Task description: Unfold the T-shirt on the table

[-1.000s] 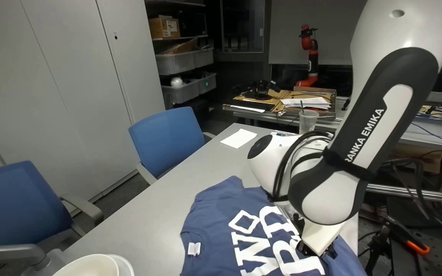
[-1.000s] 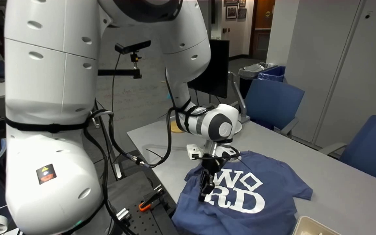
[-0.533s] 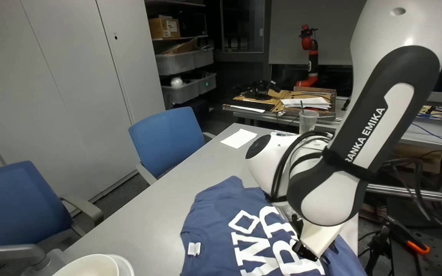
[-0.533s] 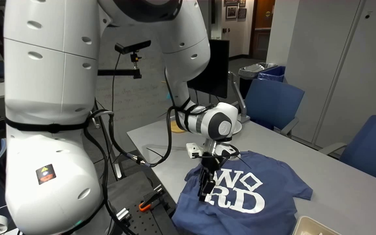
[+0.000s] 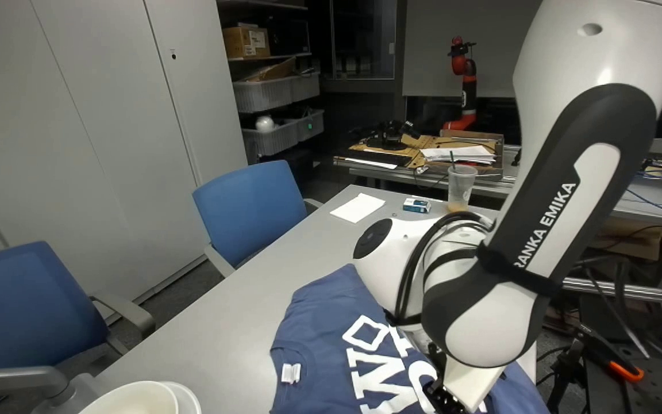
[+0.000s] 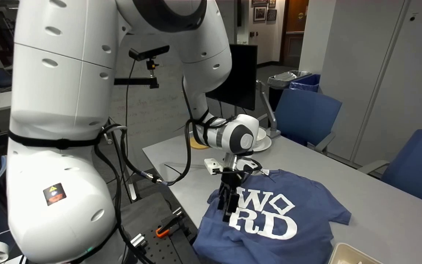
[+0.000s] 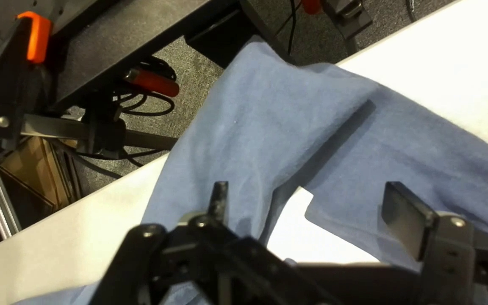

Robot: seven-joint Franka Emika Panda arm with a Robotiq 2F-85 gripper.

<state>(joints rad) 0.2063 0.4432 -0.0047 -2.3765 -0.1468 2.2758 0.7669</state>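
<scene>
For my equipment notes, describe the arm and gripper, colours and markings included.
The arm is white and rounded, with dark panels, white EMIKA lettering, black straps, black cables and a sticker bearing a yellow triangle. The gripper is black, with flat finger pads.

Navy-blue cloth T-shirt (image 6: pixel 302 205) printed with white letters (image 6: pixel 291 227) and a white diamond outline (image 5: pixel 378 338); smooth light-grey rectangular table (image 5: pixel 233 322).

shirt (image 5: pixel 322 322): cut off below, part-hidden behind arm (image 5: pixel 538 218) | bowl (image 5: pixel 161 394): cut off | whiteboard writing (image 6: pixel 145 113): too faint to read
</scene>
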